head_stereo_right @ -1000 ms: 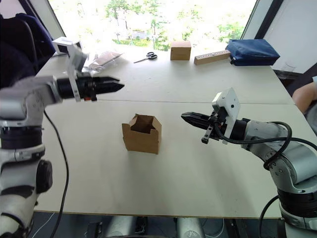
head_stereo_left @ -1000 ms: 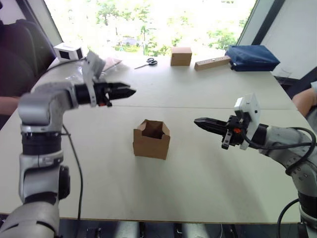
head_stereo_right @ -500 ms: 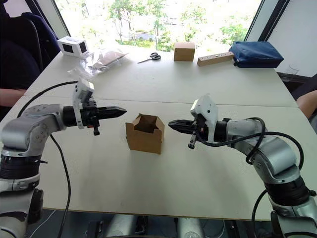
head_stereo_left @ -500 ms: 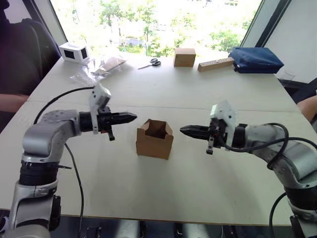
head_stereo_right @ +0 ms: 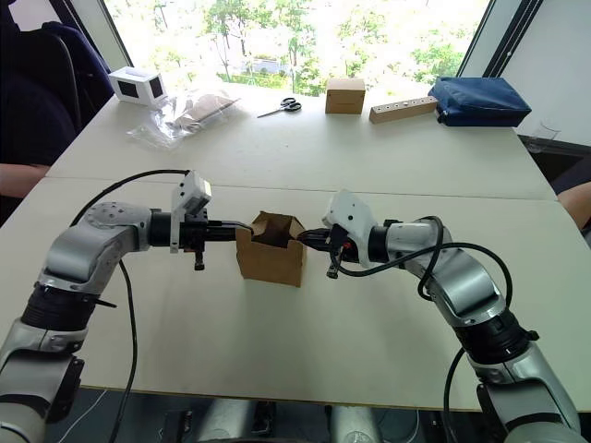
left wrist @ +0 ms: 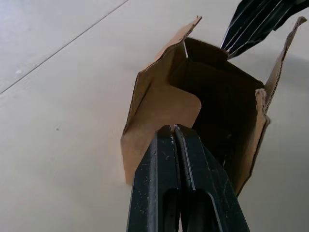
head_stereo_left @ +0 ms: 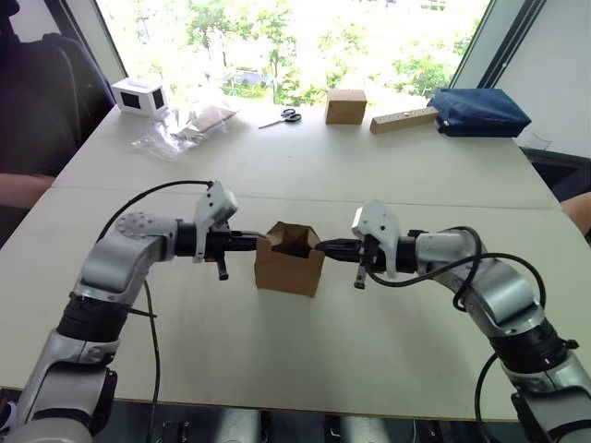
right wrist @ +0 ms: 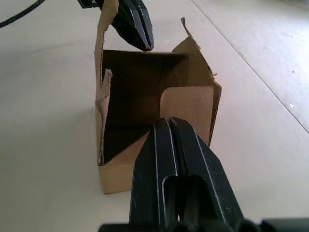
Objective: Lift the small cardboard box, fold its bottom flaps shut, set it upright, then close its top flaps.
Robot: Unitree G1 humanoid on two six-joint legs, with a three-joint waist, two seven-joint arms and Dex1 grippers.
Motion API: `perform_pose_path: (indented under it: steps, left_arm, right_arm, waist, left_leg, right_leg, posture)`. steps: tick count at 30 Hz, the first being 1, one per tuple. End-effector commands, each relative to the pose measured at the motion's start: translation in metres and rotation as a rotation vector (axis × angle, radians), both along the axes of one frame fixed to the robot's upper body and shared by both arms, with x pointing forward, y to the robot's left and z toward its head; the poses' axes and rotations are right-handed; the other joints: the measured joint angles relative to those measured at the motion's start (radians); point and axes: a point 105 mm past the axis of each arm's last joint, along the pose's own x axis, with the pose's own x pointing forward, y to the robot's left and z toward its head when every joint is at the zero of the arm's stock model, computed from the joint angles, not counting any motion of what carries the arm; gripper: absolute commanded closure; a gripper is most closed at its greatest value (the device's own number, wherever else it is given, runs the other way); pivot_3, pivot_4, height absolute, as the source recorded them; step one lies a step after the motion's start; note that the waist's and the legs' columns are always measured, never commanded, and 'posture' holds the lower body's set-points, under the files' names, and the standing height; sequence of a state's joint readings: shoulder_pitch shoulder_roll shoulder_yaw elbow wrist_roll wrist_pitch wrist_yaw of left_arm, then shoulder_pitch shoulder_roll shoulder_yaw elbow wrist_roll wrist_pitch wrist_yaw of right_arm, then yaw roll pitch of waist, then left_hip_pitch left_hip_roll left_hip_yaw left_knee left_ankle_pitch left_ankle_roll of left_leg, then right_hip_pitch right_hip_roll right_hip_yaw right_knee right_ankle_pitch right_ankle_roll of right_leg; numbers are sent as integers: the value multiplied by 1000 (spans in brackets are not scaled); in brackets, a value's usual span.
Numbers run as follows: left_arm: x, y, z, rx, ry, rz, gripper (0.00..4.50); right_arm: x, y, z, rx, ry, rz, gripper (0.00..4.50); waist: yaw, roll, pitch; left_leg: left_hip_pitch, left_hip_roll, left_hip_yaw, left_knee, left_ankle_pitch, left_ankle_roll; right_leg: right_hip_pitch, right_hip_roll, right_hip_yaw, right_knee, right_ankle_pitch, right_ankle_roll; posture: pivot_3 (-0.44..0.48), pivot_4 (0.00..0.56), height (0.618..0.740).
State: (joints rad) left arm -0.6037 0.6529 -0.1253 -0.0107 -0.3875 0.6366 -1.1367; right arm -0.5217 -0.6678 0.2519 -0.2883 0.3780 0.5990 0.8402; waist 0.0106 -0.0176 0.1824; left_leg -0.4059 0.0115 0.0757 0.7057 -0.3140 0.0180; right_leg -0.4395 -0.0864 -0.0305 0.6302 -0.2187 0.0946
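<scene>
Pressed-together fingers of both my left gripper (head_stereo_left: 261, 242) and right gripper (head_stereo_left: 322, 247) have closed in on the box (head_stereo_left: 289, 259), at nine and three o'clock, so I can push its top side flaps inward.

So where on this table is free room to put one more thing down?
The widest bare stretch of the table is the near part, in front of the small cardboard box. Another lies between that box and the far row: scissors, squarer box, wooden block. It is crowded beside the small box, with the left tool and right tool at its sides.
</scene>
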Motion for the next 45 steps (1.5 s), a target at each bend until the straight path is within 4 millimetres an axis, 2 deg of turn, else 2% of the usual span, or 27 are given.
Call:
perform_pose_path:
  steps: [1,8,19,23,28,32,35,40,45]
  left_arm:
    - [0,-6,2,31,-53,-42,4452]
    - [1,-9,-11,92,-59,-51,4452]
    - [7,-12,-10,67,-84,-23,4452]
    - [5,-10,-2,23,-73,-23,4452]
    - [7,1,20,-98,-20,6,4452]
    - [27,18,41,-212,-21,107,4452]
    - [37,22,42,-208,-36,138,4452]
    - [66,21,24,-167,-30,196,4452]
    - [73,9,-4,-86,25,130,4452]
  right_arm:
    - [4,6,8,-10,-59,25,4500]
    - [4,13,0,-43,-39,62,4500]
    - [8,18,-4,-131,-72,106,4500]
    - [9,17,-4,-133,-75,105,4500]
    - [10,16,-1,-124,-87,107,4500]
    - [7,15,18,-89,-170,133,4500]
    - [2,13,31,-57,-182,142,4500]
    - [-11,6,49,-46,-231,143,4500]
    - [-29,8,74,-12,-271,142,4500]
  waist:
    - [-1,0,0]
    - [0,0,0]
    - [-1,0,0]
    - [-2,0,0]
    - [-4,0,0]
    - [-2,0,0]
    - [0,0,0]
    - [3,0,0]
    - [-1,0,0]
  left_leg:
    - [0,0,0,0,0,0]
    - [0,0,0,0,0,0]
    - [1,0,0,0,0,1]
    - [1,0,0,0,0,1]
    - [0,1,0,0,0,1]
    - [0,1,-1,0,0,1]
    - [0,0,-1,0,1,-1]
    - [0,-1,0,0,1,-2]
    - [-1,-2,1,0,1,-2]
  right_leg:
    - [0,0,0,0,0,0]
    - [0,0,0,0,0,0]
    - [0,0,0,0,0,0]
    - [0,0,0,1,0,0]
    - [0,0,0,0,0,0]
    - [0,0,-1,0,0,0]
    - [0,0,-1,0,0,0]
    - [0,0,-1,0,0,0]
    - [0,0,-2,0,0,0]
  posture:
    - [0,150,740]
    - [0,150,740]
    - [0,150,740]
    - [0,150,740]
    - [0,150,740]
    - [0,150,740]
    - [0,150,740]
    - [0,150,740]
    - [0,150,740]
